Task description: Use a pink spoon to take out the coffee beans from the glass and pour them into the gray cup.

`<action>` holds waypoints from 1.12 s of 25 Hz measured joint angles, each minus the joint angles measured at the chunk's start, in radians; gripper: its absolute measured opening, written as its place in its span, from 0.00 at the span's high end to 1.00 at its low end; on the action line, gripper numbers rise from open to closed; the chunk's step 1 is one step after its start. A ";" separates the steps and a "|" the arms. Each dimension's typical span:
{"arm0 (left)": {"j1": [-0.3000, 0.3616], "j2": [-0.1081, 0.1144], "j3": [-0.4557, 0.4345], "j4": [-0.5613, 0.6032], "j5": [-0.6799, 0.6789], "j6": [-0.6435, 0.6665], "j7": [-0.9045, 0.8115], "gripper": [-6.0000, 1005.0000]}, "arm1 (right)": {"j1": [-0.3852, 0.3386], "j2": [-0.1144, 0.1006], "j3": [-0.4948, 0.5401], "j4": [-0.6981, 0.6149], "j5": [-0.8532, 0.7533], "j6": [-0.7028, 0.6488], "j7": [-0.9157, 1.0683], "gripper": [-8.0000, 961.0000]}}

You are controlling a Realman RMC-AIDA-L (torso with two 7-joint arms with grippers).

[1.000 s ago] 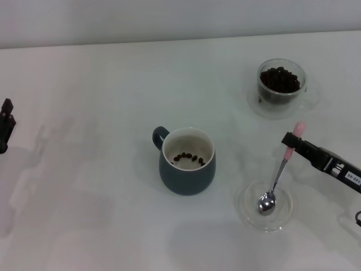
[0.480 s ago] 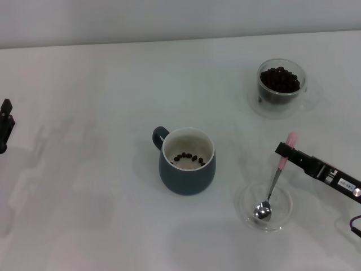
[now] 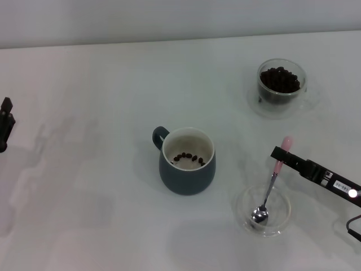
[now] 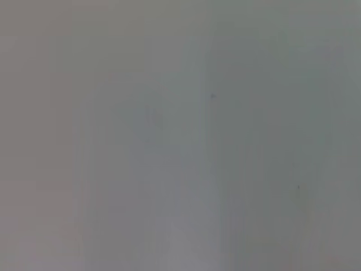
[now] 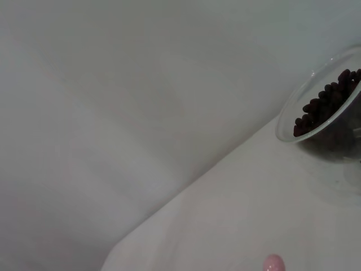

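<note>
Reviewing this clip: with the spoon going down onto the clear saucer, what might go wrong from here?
1. The right gripper pinches the pink spoon high on its handle, with the bowl in the clear saucer; a slanted release could let it roll off or nudge the saucer.
2. The gray cup holds only a few coffee beans, while the glass looks quite full, so putting the spoon down now may be premature.
</note>
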 joint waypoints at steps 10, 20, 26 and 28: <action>0.000 0.001 0.000 -0.003 -0.001 -0.001 0.000 0.41 | 0.006 0.000 0.000 -0.010 -0.002 -0.022 0.015 0.84; 0.000 0.003 0.000 0.002 -0.002 -0.001 0.000 0.41 | 0.009 0.000 -0.001 -0.013 -0.011 -0.045 0.027 0.78; 0.000 0.003 -0.001 0.001 -0.006 -0.001 0.000 0.41 | 0.005 -0.003 0.013 -0.036 0.004 -0.005 0.029 0.76; 0.000 0.004 -0.001 -0.003 -0.013 -0.001 0.003 0.41 | -0.002 -0.005 0.021 -0.064 0.022 0.010 0.033 0.76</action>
